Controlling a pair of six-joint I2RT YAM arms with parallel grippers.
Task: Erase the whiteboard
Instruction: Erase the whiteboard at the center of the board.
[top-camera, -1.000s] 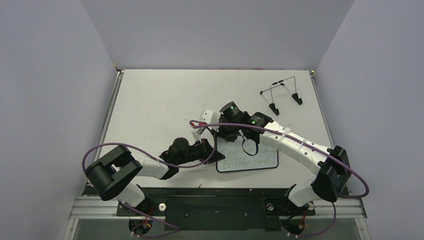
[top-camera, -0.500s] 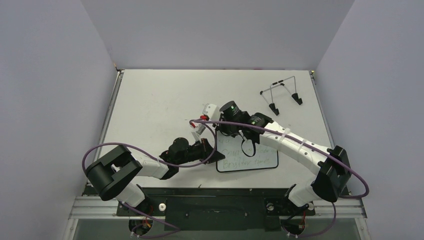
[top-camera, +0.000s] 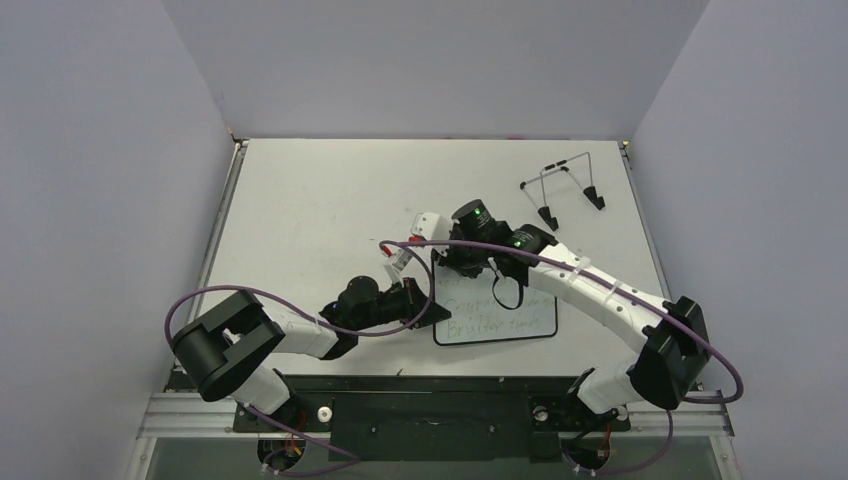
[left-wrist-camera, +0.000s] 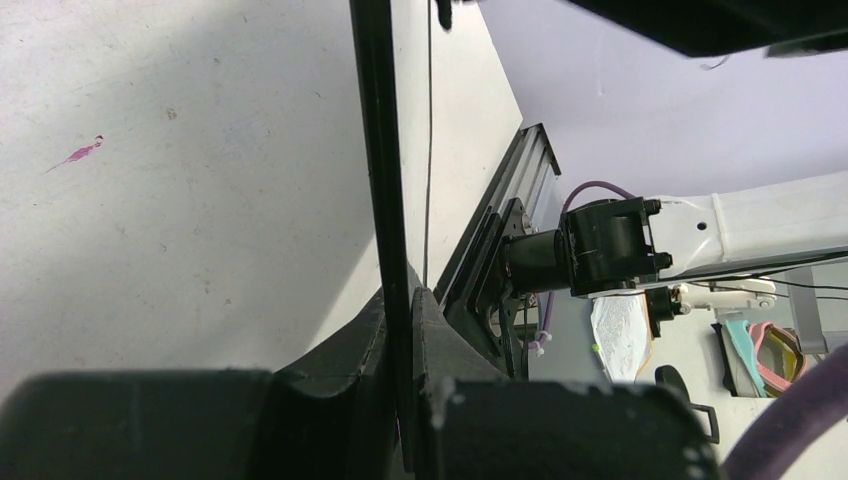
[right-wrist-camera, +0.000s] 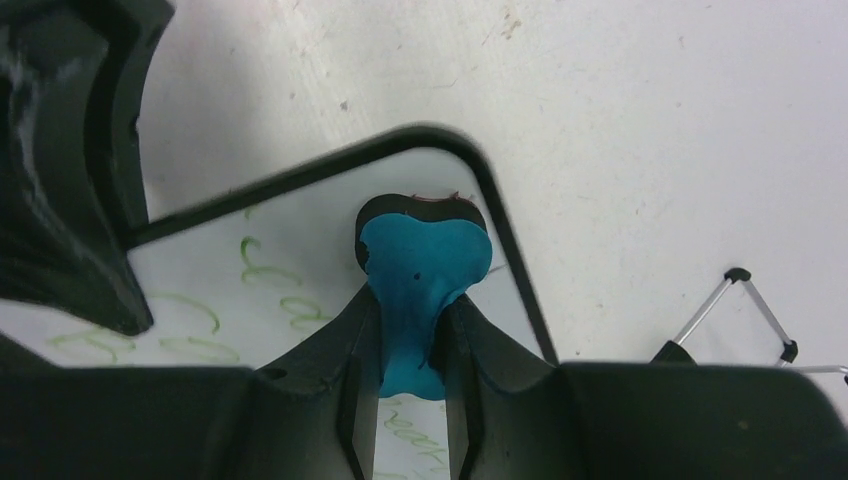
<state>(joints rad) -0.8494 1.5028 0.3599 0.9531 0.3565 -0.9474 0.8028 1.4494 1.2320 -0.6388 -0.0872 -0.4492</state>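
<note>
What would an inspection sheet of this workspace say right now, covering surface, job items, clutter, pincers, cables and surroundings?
Surface: white table, scuffed, one small pink mark.
Job's things: whiteboard held up above the table, green handwriting on it; blue eraser at its rounded corner.
Clutter: wire stand at the far right, apart from the board.
Pincers: left pincer shut on the whiteboard's edge; right pincer shut on the blue eraser.
Cables: purple cable looping along each arm.
Surroundings: plain walls on three sides.
</note>
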